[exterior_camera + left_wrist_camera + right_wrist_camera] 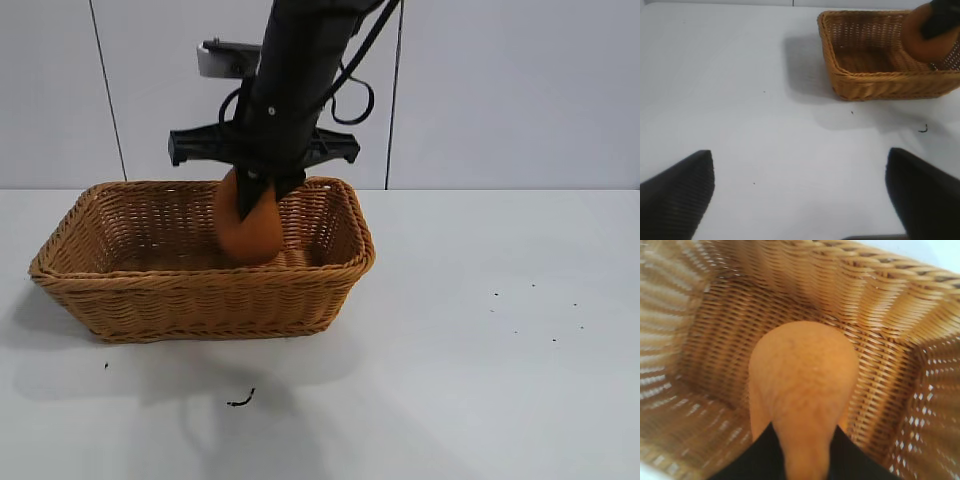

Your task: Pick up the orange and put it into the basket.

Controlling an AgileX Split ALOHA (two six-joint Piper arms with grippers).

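Observation:
The orange (250, 236) hangs inside the wicker basket (200, 300), a little above its floor and toward the right half. My right gripper (258, 196) reaches down from above and is shut on the fruit's narrow top. In the right wrist view the orange (802, 370) fills the middle, its neck pinched between the two black fingers of the right gripper (803, 426), with the basket's (880, 300) woven floor and walls around it. My left gripper (799, 152) hovers open over bare table, far from the basket (865, 85) and the orange (917, 42).
A small dark scrap (240, 400) lies on the white table in front of the basket; it also shows in the left wrist view as the scrap (923, 129). Tiny dark specks (540, 320) dot the table at the right. A pale panelled wall stands behind.

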